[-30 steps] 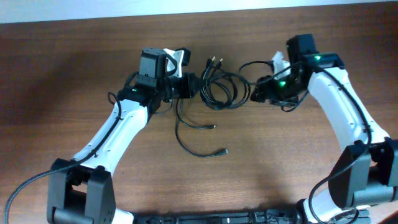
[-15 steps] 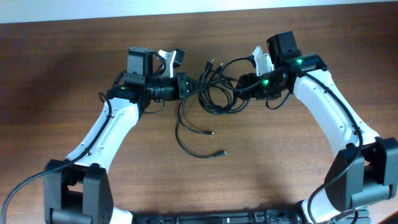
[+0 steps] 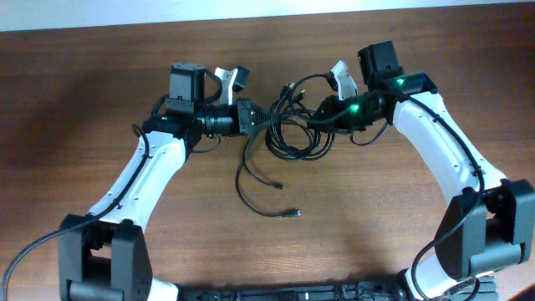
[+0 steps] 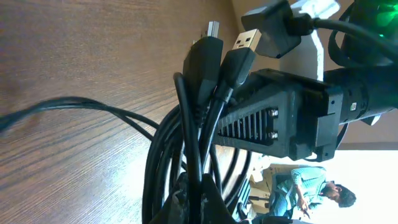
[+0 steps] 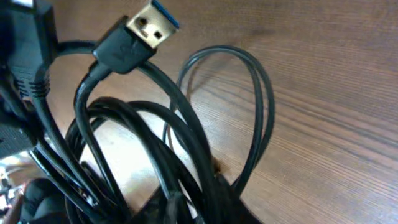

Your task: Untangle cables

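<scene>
A tangle of black cables (image 3: pixel 288 130) hangs stretched between my two grippers above the brown table (image 3: pixel 100 75). My left gripper (image 3: pixel 257 116) is shut on the bundle's left side; in the left wrist view its jaws (image 4: pixel 194 202) pinch several strands, and USB plugs (image 4: pixel 247 41) stick up beyond them. My right gripper (image 3: pixel 314 117) is closing on the right side; in the right wrist view its jaws (image 5: pixel 205 200) are closing around strands under a blue-tongued USB plug (image 5: pixel 151 22). Two loose cable ends (image 3: pixel 294 213) trail onto the table below.
The right gripper's black ribbed body (image 4: pixel 280 118) sits close in front of the left wrist camera. A thin cable loop (image 5: pixel 249 112) hangs above the wood to the right. Both white arms reach in from the table's front corners.
Both arms moved left a second ago. Since then the right gripper has reached into the tangle and is closing on it. The loose ends slid slightly left.
</scene>
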Controlling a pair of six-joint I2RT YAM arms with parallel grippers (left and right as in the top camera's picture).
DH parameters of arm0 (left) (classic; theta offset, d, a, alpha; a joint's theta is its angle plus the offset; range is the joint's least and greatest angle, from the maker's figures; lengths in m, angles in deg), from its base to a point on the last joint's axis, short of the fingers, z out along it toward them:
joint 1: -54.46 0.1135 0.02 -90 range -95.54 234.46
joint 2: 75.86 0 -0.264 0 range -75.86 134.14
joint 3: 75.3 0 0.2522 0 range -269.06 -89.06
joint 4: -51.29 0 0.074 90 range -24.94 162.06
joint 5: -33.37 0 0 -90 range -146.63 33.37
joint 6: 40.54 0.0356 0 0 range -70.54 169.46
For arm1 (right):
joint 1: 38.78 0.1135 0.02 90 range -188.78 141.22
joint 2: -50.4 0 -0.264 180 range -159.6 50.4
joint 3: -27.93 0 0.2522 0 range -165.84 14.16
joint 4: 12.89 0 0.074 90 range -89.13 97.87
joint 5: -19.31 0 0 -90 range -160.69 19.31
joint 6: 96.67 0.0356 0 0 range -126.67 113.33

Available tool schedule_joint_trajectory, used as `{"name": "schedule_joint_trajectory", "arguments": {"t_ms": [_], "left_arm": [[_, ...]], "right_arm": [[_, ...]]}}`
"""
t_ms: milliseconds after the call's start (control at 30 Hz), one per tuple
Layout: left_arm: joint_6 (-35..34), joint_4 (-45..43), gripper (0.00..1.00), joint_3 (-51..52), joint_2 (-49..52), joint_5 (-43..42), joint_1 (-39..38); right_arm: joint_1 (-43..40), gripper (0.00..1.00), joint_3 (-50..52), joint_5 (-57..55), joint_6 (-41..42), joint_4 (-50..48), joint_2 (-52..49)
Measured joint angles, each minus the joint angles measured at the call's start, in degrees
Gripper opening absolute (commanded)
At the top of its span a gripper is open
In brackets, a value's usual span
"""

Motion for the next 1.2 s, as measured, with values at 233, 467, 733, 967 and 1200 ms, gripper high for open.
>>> {"name": "schedule_joint_trajectory", "arguments": {"t_ms": [233, 467, 733, 967, 1200], "left_arm": [[-0.6, 0.0, 0.0, 0.0, 0.0, -1.3, 1.7], [-1.7, -0.9, 0.0, 0.0, 0.0, -5.6, 2.1], [-2.6, -1.3, 0.13, 0.0, 0.0, -6.6, 2.2], [-2.2, 3.6, 0.66, -0.2, 0.0, -1.2, 2.2], [-0.3, 15.1, 0.56, -0.3, 0.0, 7.6, 2.2]], "right_arm": [[0.0, 0.21, 0.0, 0.8, 0.0, 1.1, 0.0], [0.0, 0.21, 0.0, 0.9, 0.0, 1.2, -0.1], [2.5, 0.04, 0.0, -0.5, 0.0, 1.0, -0.2], [2.7, 0.04, 0.0, -2.9, 0.0, 1.0, -0.8], [2.8, 0.04, 0.0, -6.3, 3.1, -1.2, -0.9]]}}
